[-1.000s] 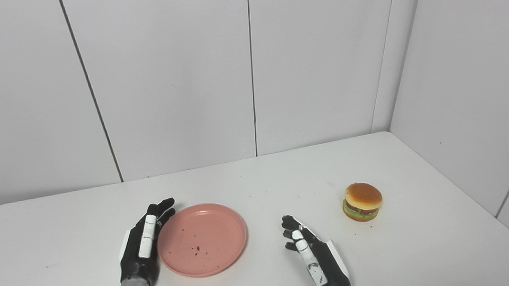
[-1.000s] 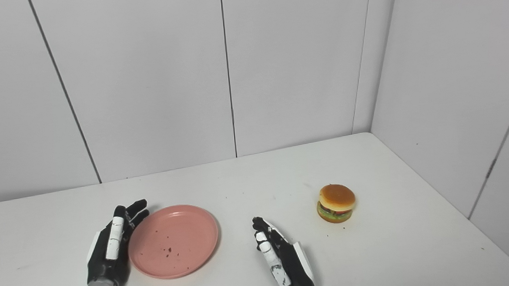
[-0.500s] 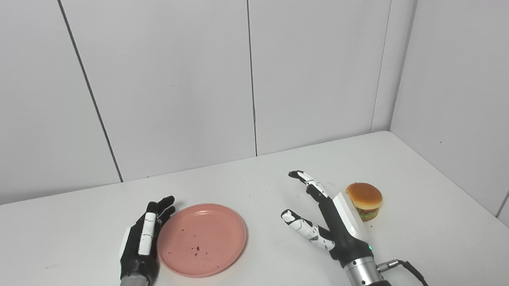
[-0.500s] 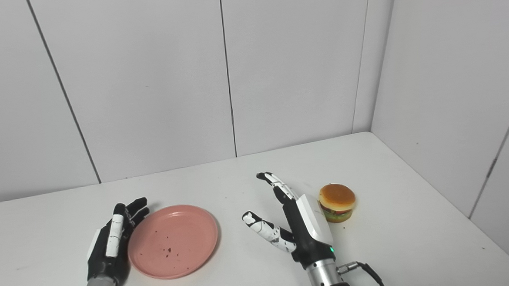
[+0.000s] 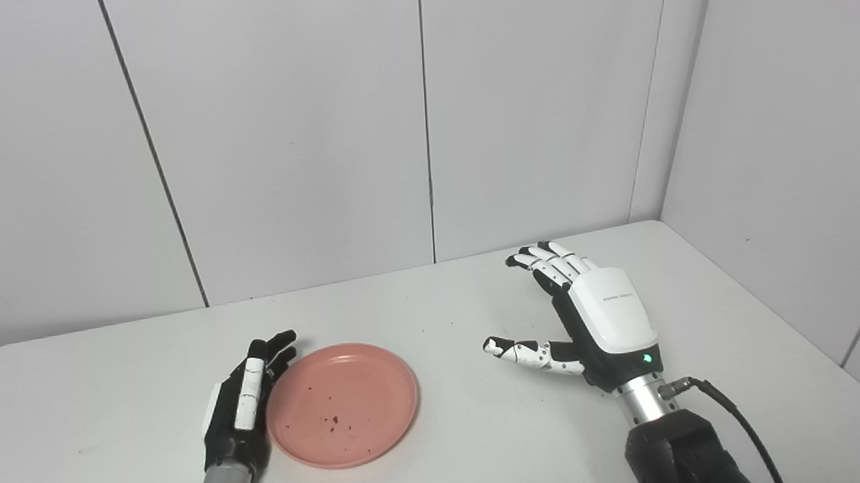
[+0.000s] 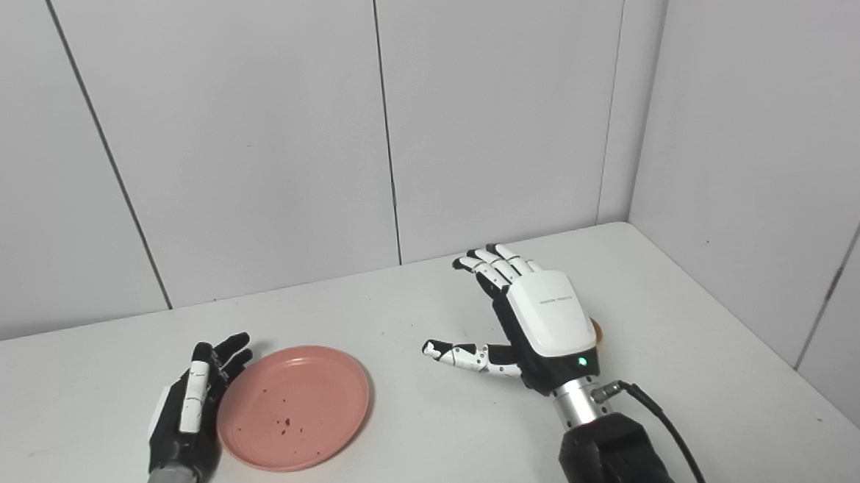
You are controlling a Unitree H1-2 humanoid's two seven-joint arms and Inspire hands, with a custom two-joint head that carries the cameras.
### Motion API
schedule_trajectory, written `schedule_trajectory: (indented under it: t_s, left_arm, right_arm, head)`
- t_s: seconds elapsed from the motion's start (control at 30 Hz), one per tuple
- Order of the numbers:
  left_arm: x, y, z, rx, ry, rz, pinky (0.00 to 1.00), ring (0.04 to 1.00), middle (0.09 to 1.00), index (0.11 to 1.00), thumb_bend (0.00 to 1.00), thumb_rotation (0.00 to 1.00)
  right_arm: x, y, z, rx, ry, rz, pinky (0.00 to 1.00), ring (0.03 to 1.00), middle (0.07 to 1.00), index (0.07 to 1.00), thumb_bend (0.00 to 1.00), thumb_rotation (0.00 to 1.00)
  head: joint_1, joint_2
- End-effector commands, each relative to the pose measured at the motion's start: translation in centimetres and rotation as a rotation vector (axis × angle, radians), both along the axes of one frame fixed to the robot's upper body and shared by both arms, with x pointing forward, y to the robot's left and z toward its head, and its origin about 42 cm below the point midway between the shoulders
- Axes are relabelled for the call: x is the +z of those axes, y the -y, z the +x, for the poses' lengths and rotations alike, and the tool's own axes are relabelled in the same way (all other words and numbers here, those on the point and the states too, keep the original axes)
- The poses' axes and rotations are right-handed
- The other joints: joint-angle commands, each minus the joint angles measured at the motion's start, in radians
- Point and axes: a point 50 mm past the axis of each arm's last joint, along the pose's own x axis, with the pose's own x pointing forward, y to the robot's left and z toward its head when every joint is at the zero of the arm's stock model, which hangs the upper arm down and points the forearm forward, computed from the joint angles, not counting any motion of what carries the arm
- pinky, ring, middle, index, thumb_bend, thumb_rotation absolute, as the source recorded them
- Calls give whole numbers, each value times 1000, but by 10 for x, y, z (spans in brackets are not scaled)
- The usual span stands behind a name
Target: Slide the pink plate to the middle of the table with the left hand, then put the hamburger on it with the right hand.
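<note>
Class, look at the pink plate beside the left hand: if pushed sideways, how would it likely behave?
The pink plate looks rigid, shallow and wide, so it would probably slide flat rather than tip or roll. The smooth white table suggests little drag. It seems light, so the left hand may nudge it easily.

The right hand [image 5: 599,313] has risen and swung over the hamburger [image 6: 595,330], fingers [image 5: 549,259] spread; the bun is now almost hidden.

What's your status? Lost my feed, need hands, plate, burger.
Left robot hand open, resting beside pink plate. Right robot hand open, raised over hamburger, which is nearly hidden beneath it. Plate empty but for crumbs. Nothing in the way.
</note>
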Motion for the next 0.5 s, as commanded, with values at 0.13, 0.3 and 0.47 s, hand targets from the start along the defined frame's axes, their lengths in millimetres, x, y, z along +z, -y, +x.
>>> schedule_trajectory:
  t_s: [0.13,0.3,0.47]
  left_arm:
    - [0,3,1,-5,-17,-14,935,861,863,668,900,840]
    - [0,3,0,-4,-21,-15,925,859,855,662,899,836]
    - [-1,3,0,-10,-22,-19,932,860,862,664,890,839]
  right_arm:
    - [22,23,24,-118,12,-131,711,805,803,763,758,996]
    - [11,37,36,-159,-45,-160,703,781,787,756,756,959]
    - [3,48,45,-194,-105,-171,723,789,794,763,757,966]
  head:
    - [2,0]
    - [2,2]
    - [3,2]
